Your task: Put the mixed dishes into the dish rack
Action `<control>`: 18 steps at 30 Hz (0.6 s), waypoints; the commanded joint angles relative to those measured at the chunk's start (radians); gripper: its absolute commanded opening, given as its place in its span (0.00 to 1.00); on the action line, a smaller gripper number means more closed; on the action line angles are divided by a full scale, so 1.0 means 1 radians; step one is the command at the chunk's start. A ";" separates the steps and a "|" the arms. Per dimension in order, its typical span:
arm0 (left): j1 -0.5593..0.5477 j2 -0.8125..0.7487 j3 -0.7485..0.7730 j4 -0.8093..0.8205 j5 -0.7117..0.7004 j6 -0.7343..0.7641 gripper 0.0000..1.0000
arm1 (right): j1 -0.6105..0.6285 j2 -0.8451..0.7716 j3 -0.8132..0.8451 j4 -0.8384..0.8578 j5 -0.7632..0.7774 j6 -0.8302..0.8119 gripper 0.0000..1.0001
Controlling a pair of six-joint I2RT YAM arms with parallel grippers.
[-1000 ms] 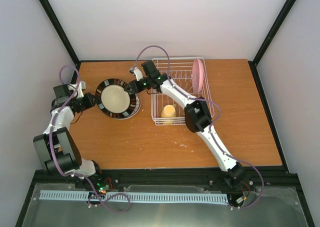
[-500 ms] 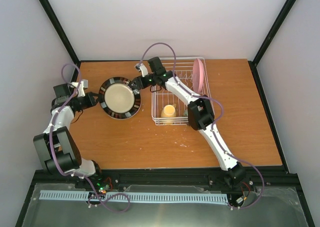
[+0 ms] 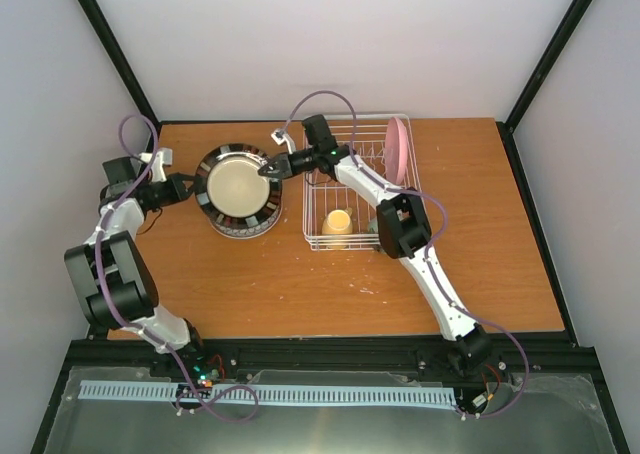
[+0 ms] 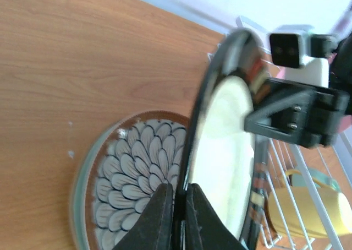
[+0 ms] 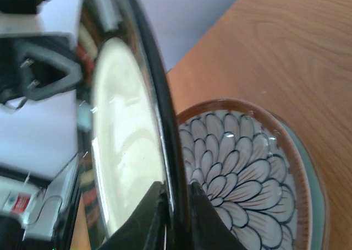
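A black-rimmed, cream-centred plate (image 3: 238, 187) hangs slightly tilted above the table, held from both sides. My left gripper (image 3: 196, 187) is shut on its left rim (image 4: 180, 192). My right gripper (image 3: 268, 171) is shut on the opposite rim (image 5: 175, 192). Under it a brown-rimmed petal-patterned plate (image 4: 132, 173) lies flat on a light teal plate (image 4: 77, 195). The white wire dish rack (image 3: 309, 214) stands to the right. It holds a pink plate (image 3: 397, 149) upright in its slots and a pale yellow mug (image 3: 337, 222) at its near end.
The rack's left wall is close to the held plate's right rim. Black frame posts and white walls bound the wooden table (image 3: 300, 284) at the back and sides. My right arm's forearm (image 3: 365, 186) passes over the rack.
My right gripper has shut on the black-rimmed plate's rim. The plate has risen slightly and tilted off the stack. The left gripper stayed shut on it.
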 commanded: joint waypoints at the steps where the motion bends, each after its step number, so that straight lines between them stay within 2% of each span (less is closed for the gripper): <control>1: 0.002 0.031 0.116 0.147 0.138 -0.036 0.01 | 0.000 -0.027 -0.027 0.114 -0.150 0.058 0.03; 6: 0.003 0.086 0.158 0.171 0.135 -0.052 0.01 | -0.006 -0.042 -0.036 0.217 -0.207 0.141 0.03; 11: 0.001 0.115 0.189 0.153 0.108 -0.048 0.02 | -0.007 -0.057 -0.019 0.227 -0.192 0.152 0.03; 14: 0.002 0.122 0.194 0.126 0.069 -0.034 0.13 | -0.007 -0.067 -0.011 0.207 -0.171 0.140 0.03; 18: 0.002 0.123 0.186 0.112 0.014 -0.026 0.45 | -0.007 -0.080 -0.007 0.198 -0.158 0.136 0.03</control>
